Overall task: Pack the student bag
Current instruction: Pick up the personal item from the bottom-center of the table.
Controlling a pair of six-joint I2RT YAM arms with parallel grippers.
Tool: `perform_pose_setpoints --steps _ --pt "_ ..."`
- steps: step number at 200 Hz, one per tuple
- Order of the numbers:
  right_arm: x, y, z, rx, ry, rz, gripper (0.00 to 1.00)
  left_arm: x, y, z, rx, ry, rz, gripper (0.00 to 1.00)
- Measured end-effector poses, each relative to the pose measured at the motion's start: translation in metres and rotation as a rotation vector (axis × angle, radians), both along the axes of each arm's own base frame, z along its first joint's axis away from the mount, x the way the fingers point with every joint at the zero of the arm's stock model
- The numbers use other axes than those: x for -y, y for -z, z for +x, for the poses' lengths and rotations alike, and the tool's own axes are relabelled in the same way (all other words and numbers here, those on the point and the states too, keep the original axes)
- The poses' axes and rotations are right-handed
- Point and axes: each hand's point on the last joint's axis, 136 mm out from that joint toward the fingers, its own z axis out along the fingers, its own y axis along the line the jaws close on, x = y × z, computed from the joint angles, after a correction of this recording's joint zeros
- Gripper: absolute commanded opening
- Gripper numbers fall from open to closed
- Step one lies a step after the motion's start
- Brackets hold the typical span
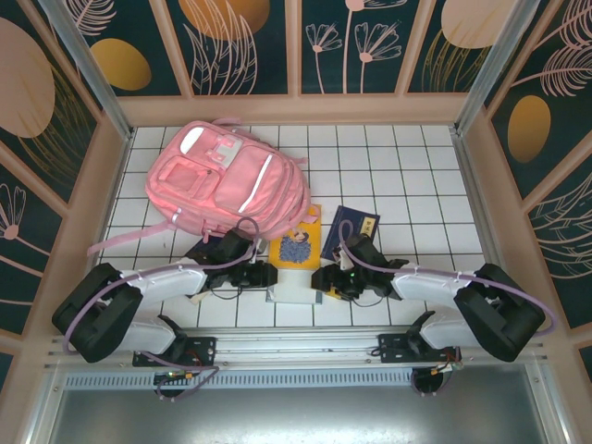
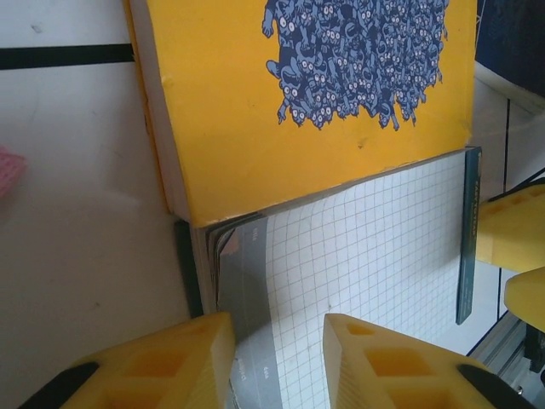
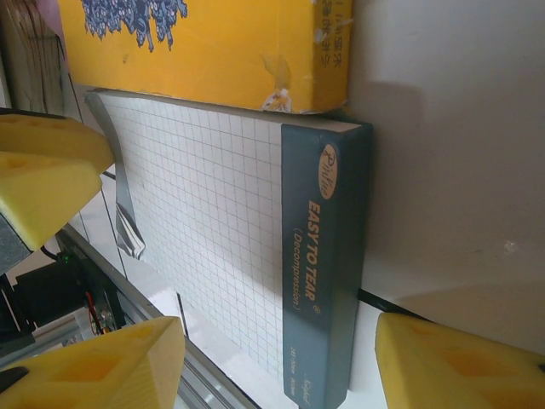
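Two grippers: both sit at the near middle of the white tiled table (image 1: 398,176), facing each other across a white grid-paper pad with a dark teal binding strip (image 3: 221,213).
Left side: the left gripper (image 2: 277,341) has its jaws partly apart, straddling the pad's left edge; nothing looks clamped.
Right side: the right gripper (image 3: 277,341) has its jaws wide apart around the bound right edge, holding nothing.
On the pad: a yellow paperback with a blue crowd drawing (image 2: 298,102) rests across the pad's far end.
Risk, sliding: lifting the pad as it lies would likely tip the paperback off, since its weight sits on one end.
Risk, thin sheets: a pinch on the top leaves alone could curl or tear them; the cover bows upward at the left corner.
Risk, collision: the grippers are near each other, so closing in together could knock fingers.
Beside it: a dark blue book with a gold label (image 1: 356,225) lies just right of the paperback.
Bag's place: the student bag (image 1: 227,180), a large soft pink fabric backpack, lies at the far left, its near edge close to the left gripper.
Bag's look: flat, front up, zip pockets and pale stripes showing, a strap trailing near left; no open mouth is visible, so packing looks not yet begun.
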Motion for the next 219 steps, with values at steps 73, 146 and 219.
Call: perform_pose_setpoints --steps 73,146,219 --pt "-0.01 -0.003 0.003 -0.018 -0.024 0.038 0.62 0.005 0.002 0.002 0.0 0.006 0.001 0.34" --pt "-0.029 -0.033 0.004 0.07 -0.079 0.16 0.44 0.007 0.001 0.002 0.002 0.011 -0.003 0.34" --pt "-0.031 -0.028 0.008 0.081 -0.089 0.15 0.0 0.003 -0.009 0.0 0.012 -0.001 0.007 0.47"
